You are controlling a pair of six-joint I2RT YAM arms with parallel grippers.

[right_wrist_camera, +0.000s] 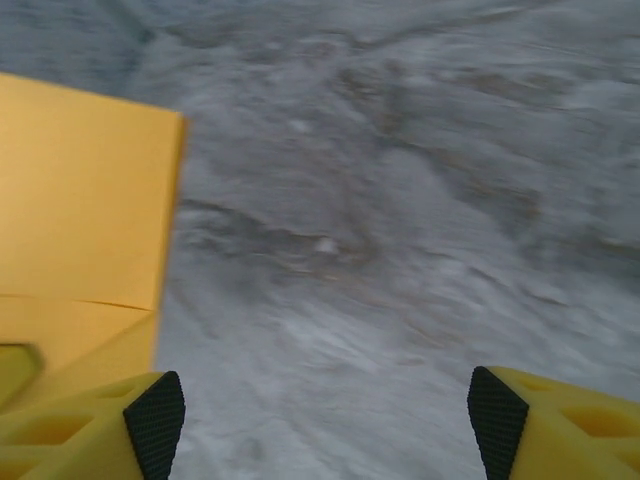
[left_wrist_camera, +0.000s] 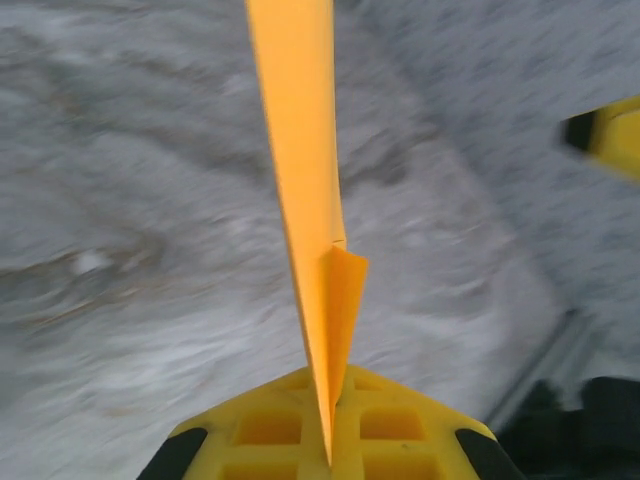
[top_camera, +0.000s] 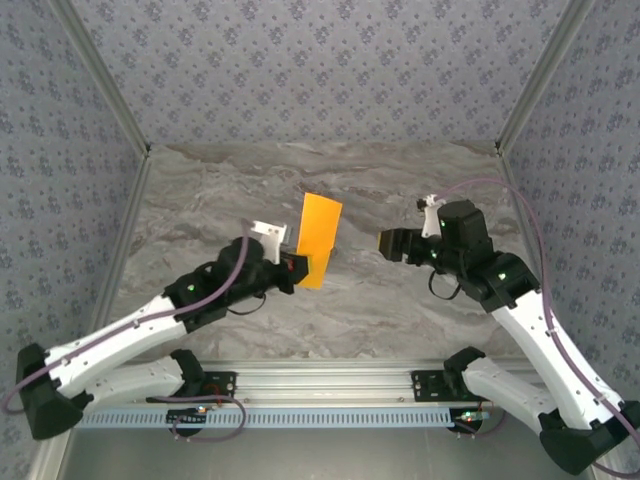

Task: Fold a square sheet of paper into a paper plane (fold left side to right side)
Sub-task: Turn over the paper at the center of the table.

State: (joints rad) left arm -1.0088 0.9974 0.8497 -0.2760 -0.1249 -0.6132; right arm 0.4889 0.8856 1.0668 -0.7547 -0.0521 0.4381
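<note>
The left gripper [top_camera: 297,268] pinches the lower end of the square sheet of paper [top_camera: 320,238] (folded to a narrow orange strip) over the middle of the marble table [top_camera: 200,190]. The right gripper [top_camera: 385,243], jaws spread, hovers over the table's right half, holding nothing.

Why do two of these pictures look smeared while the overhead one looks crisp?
Top external: sharp, evenly lit, orange paper crisp. Left wrist: marble table blurred, paper edge sharper. Right wrist: table and paper smeared, fingers clearer; probably camera motion.
</note>
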